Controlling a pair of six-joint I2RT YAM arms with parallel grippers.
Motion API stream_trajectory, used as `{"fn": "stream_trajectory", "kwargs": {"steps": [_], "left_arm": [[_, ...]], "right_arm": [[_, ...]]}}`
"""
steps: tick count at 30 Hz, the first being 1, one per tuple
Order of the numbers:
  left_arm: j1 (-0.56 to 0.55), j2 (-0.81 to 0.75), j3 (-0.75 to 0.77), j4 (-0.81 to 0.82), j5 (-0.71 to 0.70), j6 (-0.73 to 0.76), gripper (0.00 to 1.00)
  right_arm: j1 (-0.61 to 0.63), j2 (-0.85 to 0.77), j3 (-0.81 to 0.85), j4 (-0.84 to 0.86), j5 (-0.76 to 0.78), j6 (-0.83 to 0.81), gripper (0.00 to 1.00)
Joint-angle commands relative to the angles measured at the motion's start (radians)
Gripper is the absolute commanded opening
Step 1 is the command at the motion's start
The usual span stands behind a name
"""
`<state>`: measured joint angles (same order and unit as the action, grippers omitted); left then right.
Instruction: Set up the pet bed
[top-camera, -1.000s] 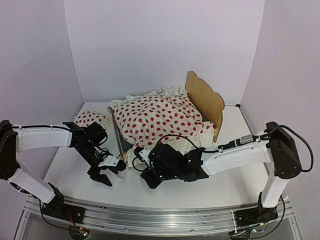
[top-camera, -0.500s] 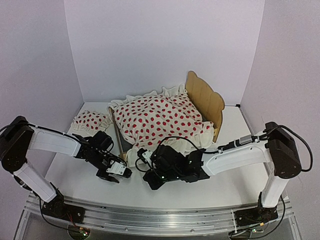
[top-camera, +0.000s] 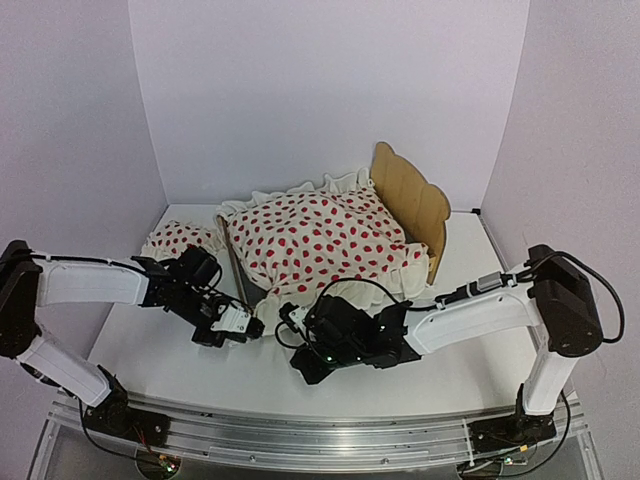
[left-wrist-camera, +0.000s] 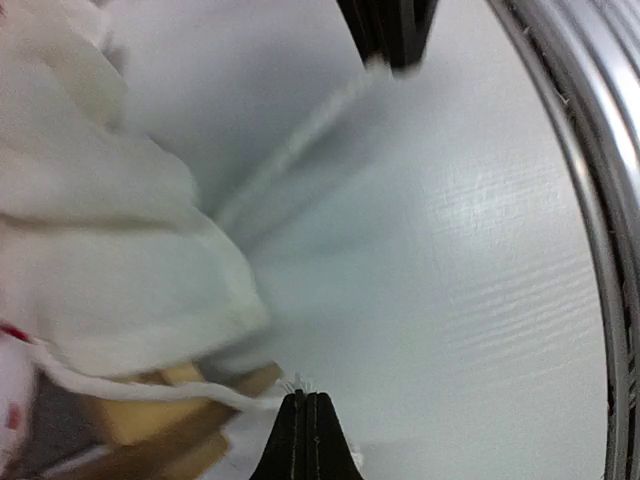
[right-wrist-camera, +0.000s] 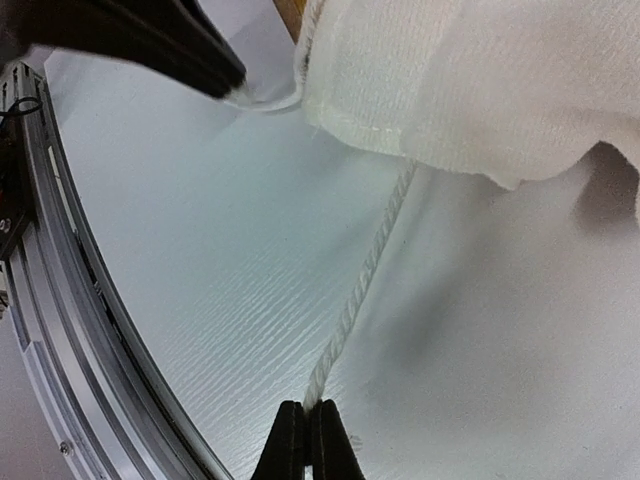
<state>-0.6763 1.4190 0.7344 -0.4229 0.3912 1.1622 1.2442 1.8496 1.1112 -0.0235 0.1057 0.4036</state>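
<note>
The pet bed (top-camera: 410, 200) stands at the back with its wavy headboard on the right. A white red-dotted blanket (top-camera: 320, 235) covers it. My left gripper (top-camera: 250, 328) is at the bed's near left corner, shut on a thin white cord (left-wrist-camera: 200, 395) that runs from the blanket's edge; frayed threads show at its tip (left-wrist-camera: 305, 398). Just right of it, my right gripper (top-camera: 300, 368) is shut on a twisted white cord (right-wrist-camera: 365, 280) that runs up under the blanket's ruffle (right-wrist-camera: 480, 80). Part of the wooden frame (left-wrist-camera: 150, 420) shows under the ruffle.
A small red-dotted pillow (top-camera: 183, 240) lies left of the bed on the white table. The metal rail (right-wrist-camera: 60, 300) runs along the near edge, close in front of both grippers. Purple walls enclose the back and sides.
</note>
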Motion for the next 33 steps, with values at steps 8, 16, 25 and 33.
{"fn": "stream_trajectory", "kwargs": {"steps": [8, 16, 25, 33], "left_arm": [[-0.045, -0.063, 0.469, -0.088, 0.361, -0.52, 0.0], [-0.002, -0.049, 0.662, 0.12, 0.239, -0.766, 0.0], [0.002, -0.071, 0.667, 0.058, 0.38, -0.775, 0.0], [-0.145, -0.116, 0.378, -0.016, 0.476, -0.665, 0.08]], "right_arm": [[0.002, -0.02, -0.043, -0.009, -0.017, 0.055, 0.0], [-0.018, 0.041, -0.097, 0.009, -0.039, 0.12, 0.0], [-0.017, 0.072, -0.065, 0.016, -0.114, 0.131, 0.0], [-0.017, -0.02, -0.107, 0.015, -0.146, 0.144, 0.0]]}}
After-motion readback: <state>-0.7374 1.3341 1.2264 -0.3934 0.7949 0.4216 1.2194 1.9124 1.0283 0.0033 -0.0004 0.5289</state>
